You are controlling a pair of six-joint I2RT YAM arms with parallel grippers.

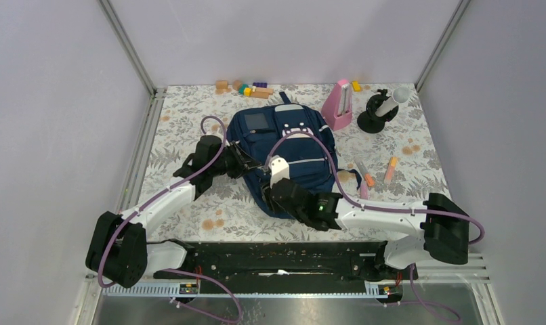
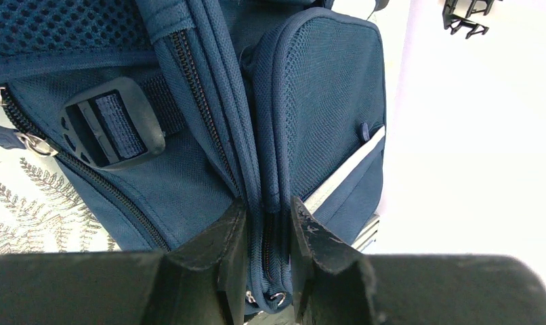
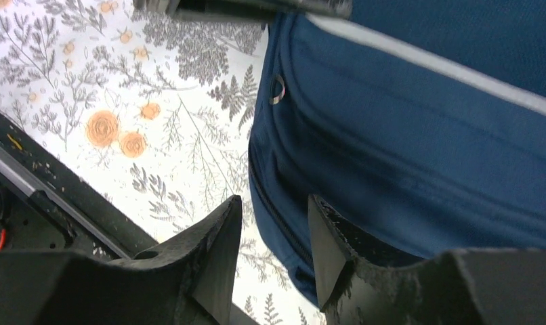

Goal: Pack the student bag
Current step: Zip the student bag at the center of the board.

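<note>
Student bag lies flat in the middle of the flowered worktop, its white front patch toward the far side. The left gripper is at the bag's left side, pinching a zippered seam between its fingers. The right gripper stands partly spread at the near end of the bag, with the bag's edge in the gap and not squeezed. A pink metronome, coloured blocks and markers lie beyond and beside the bag.
</note>
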